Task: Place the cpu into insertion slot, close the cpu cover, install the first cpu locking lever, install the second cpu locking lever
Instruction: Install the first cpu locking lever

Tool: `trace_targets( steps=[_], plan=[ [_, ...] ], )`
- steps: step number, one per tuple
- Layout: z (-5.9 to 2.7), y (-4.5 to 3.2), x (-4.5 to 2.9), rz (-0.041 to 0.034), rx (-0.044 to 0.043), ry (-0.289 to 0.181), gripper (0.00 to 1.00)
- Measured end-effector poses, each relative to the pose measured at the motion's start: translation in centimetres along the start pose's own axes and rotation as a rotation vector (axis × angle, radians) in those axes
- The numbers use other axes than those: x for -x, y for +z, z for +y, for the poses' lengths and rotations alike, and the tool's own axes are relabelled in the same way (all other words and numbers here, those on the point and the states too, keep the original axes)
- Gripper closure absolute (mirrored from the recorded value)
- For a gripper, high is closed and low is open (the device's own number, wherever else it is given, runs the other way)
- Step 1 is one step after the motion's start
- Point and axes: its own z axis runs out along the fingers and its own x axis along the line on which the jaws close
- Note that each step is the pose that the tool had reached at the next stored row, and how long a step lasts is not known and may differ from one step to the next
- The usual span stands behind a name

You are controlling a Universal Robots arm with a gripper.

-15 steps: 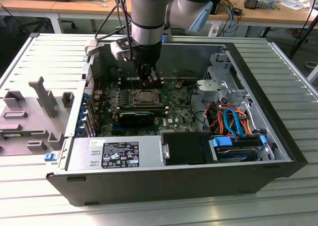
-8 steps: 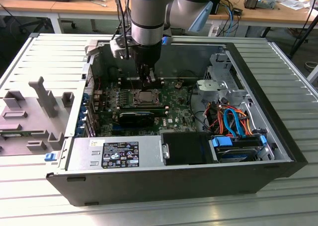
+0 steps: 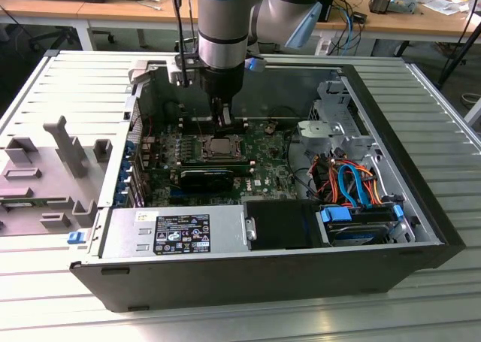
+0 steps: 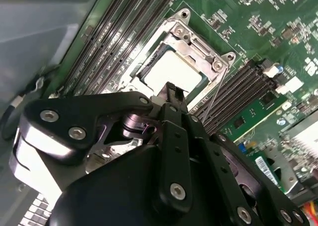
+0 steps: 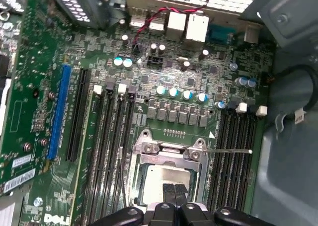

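Two black fingers of the end effector (image 5: 174, 195) sit pressed together, nothing between them, tips pointing down at the socket; in the second wrist view the same closed tip (image 4: 171, 93) hangs right over the near edge of the chip. Closed tip looks suited to pushing or hooking, not gripping, judging from the pose.

Just beyond the tips: the small flat square cpu with dull silver-grey metal top (image 5: 166, 179) lies flat inside the square silver-rimmed insertion slot (image 5: 171, 174), so placement looks done. The thin silver metal cpu cover frame with square window (image 5: 171, 154) lies down over the chip, its hinge end with two screws on the side away from the fingers; chip top shows through the window. Cover looks closed, or close to it.

Two thin wire locking levers stick out free: one lever (image 5: 231, 151) runs sideways from the cover's hinge end over the long black memory slots (image 5: 238, 156), the other lever (image 5: 121, 179) runs along the opposite flank. Neither looks latched.

Farther out, the green motherboard (image 3: 263, 158) lies flat in the open black computer case (image 3: 263, 282) on the slatted metal worktop (image 3: 68, 79), giving the arm straight-down access.
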Motion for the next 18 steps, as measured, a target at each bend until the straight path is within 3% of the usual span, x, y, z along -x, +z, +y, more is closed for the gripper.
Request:
trace_targets(
  steps=[5,8,18],
  plan=[
    [0.00,0.05,0.00,0.0034,-0.0032,0.085,0.89],
    [0.00,0.09,-0.01,0.0068,-0.0059,0.158,0.89],
    [0.00,0.16,-0.01,0.0096,-0.0118,0.310,0.89]
  ],
)
